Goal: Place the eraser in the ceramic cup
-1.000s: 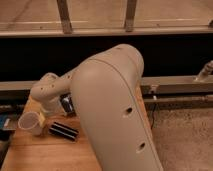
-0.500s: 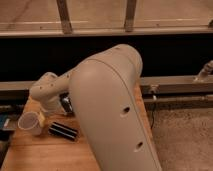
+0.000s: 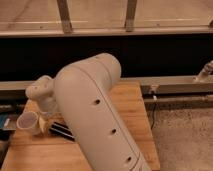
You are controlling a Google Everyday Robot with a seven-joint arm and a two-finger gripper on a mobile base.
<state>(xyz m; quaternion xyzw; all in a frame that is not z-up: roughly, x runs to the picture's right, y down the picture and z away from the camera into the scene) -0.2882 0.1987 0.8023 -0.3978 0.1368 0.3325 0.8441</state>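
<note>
Hanging | jaws apart, between ceramic cup (image 3: 27, 121) and eraser (image 3: 61, 131) | wooden table (image 3: 135, 110)

Matt wood table (image 3: 135, 107); smooth plastic arm (image 3: 95, 110); gripper (image 3: 44, 124) beside ceramic cup (image 3: 27, 121).

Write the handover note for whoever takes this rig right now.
The gripper is low at the left of the wooden table, between the ceramic cup and the eraser; jaws open, nothing held.
The eraser lies flat on the table just right of the cup, partly hidden by the arm.
The ceramic cup stands upright near the table's left edge, with no eraser in it.
Done: nothing placed yet.
Left: grasp the eraser, lift it, carry it over the cup, release.
</note>
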